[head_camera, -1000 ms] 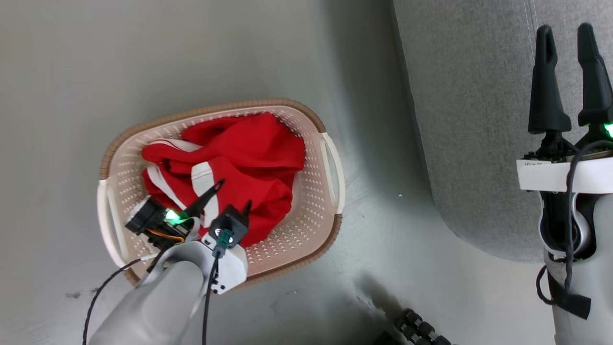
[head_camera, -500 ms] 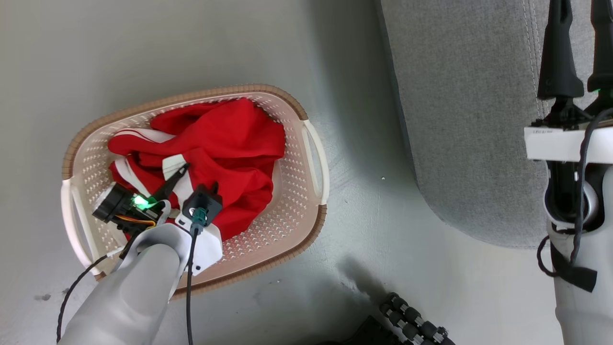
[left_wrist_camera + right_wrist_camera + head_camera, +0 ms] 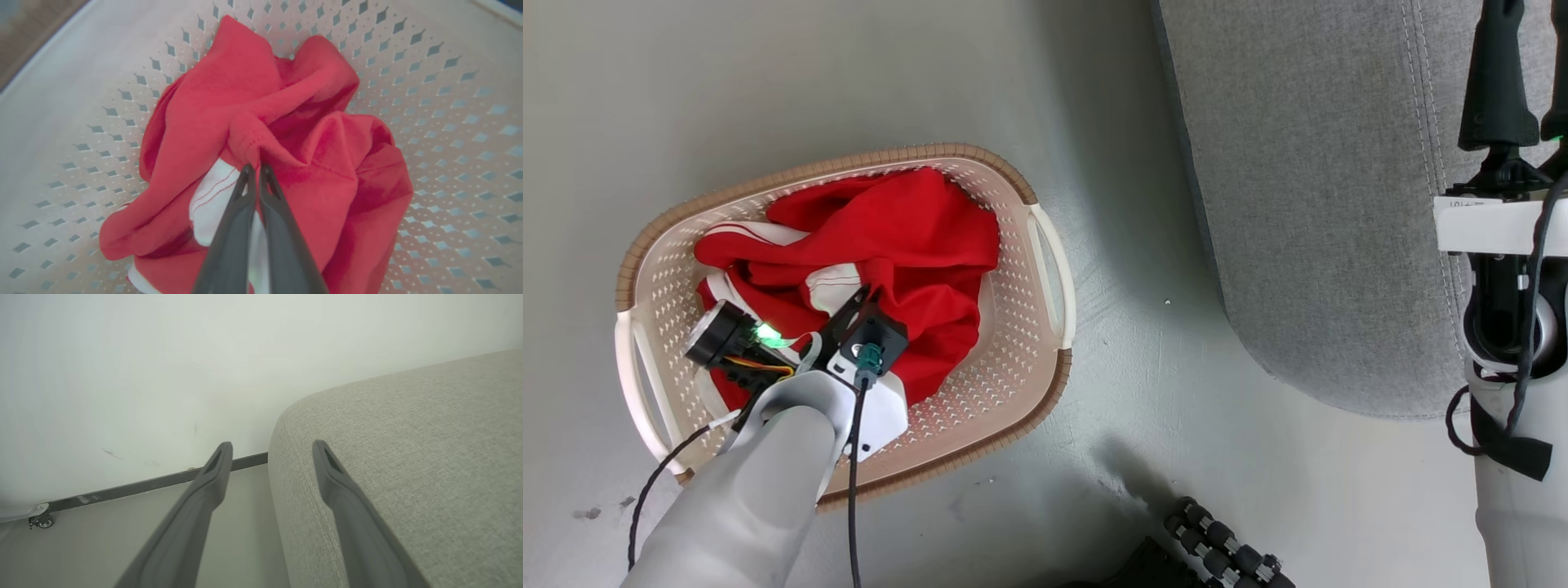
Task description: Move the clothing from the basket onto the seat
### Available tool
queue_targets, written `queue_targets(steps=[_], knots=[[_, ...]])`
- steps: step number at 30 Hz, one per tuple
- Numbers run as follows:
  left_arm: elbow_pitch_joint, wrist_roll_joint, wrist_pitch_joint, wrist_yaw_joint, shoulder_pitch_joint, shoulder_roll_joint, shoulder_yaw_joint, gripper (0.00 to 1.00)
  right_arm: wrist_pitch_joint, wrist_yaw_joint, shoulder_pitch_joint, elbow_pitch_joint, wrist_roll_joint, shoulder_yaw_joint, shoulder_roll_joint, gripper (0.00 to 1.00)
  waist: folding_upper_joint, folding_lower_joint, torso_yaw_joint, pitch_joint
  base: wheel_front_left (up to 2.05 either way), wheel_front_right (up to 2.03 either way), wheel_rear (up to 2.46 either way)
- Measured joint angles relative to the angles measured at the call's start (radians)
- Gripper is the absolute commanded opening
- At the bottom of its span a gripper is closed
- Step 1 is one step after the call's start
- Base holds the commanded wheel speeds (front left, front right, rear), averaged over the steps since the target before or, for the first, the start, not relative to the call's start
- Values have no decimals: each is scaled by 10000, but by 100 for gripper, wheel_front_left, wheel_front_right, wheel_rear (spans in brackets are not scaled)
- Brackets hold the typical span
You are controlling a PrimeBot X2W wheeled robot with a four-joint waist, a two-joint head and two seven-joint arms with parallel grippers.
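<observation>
Closest in, the left gripper (image 3: 256, 168) is down in the basket (image 3: 1013, 367), jaws pinched together on a fold of the red clothing (image 3: 286, 102), right beside a white panel (image 3: 212, 200). I'd call this the grab step: the whole pile sits in the basket, nothing on the seat (image 3: 1323, 204) yet. Next move needs a lift clear of the rim (image 3: 1058, 384), then a swing right and farther out to the seat, where the right gripper (image 3: 271, 451) hangs spread wide, holding nothing.
</observation>
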Motion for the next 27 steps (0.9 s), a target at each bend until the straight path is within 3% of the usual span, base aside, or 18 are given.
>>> queue_targets(steps=[14,27], knots=[[-905,-127,-541,-173,-12,-213,-25,0,0,0,-3,288,-182,-35,0,100,0,0,305,-504,0,0,0],[-2700,-477,-717,15,59,-221,387,0,-2,0,29,548,-640,115,-8,100,0,0,789,-1224,0,0,0]])
